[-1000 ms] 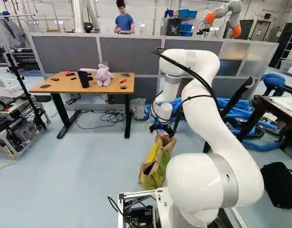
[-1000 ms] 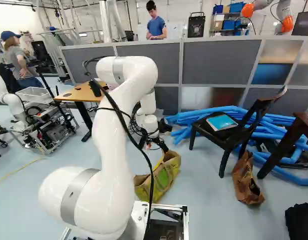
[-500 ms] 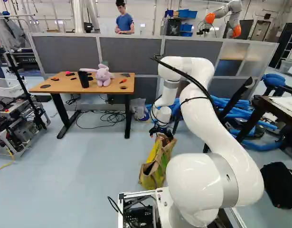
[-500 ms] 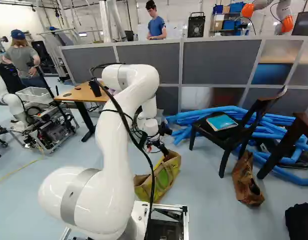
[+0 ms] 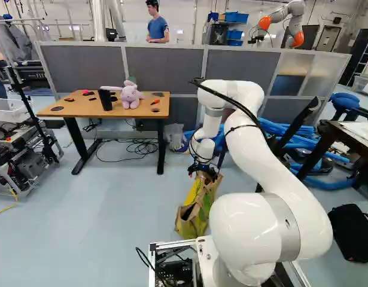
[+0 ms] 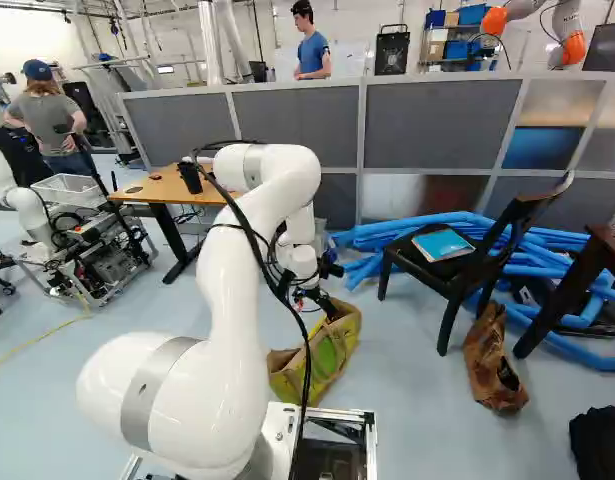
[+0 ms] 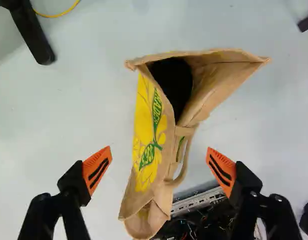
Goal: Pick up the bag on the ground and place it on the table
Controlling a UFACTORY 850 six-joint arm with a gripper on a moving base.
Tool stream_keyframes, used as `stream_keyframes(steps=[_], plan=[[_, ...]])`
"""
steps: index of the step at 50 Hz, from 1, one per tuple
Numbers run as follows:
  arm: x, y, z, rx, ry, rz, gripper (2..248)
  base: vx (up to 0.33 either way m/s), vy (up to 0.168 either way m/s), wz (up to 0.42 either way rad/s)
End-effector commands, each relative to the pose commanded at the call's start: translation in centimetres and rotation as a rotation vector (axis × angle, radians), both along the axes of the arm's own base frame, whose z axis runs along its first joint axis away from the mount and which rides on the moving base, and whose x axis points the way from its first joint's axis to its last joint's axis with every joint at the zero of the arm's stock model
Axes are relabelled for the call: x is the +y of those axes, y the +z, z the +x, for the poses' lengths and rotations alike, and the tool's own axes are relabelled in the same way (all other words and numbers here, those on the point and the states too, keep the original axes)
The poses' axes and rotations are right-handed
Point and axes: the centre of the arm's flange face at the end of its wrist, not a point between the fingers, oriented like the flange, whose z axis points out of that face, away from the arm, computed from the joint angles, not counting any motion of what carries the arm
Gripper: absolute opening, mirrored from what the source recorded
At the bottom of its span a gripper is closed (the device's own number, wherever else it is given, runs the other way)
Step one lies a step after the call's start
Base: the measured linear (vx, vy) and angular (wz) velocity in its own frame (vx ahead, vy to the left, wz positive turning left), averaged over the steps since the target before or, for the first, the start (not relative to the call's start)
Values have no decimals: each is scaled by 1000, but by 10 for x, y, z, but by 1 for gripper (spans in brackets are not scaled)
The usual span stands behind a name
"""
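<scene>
In the left base view, the tool point(image 5: 203, 171) hangs over the far end of the bag point(image 5: 197, 209), which sits on the floor point(image 5: 124, 209) just below it; contact is hard to judge here. The desk point(image 5: 136, 109) stands well apart, beyond the tool and to its left, with a plush toy point(image 5: 130, 95) and a black cup point(image 5: 105, 100) on top. A bag carried in low or swinging could knock either one over.

In the right base view, cables point(image 6: 277, 275) hang beside the tool. A handle could snag on them during the lift. The chair point(image 6: 457, 260) is well off to the tool's right.

In the wrist view, the tool's fingers are spread wide with nothing in their hold, and the bag lies between and ahead of them. A soft handle point(image 7: 183, 167) droops between the pads, nearer the one by the base frame point(image 7: 196, 201). Closing too high would probably miss it; going too deep may crumple the bag. Pinching one thin side might let it tip or slip, since its load can't be told.
</scene>
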Motion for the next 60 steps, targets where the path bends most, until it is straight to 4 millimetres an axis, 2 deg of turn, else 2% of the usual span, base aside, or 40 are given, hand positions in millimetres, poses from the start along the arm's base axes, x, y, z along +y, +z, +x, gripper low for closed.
stream_keyframes(steps=[60], plan=[[-9, -91, -6, 55, -18, 6, 247, 0, 0, 0]])
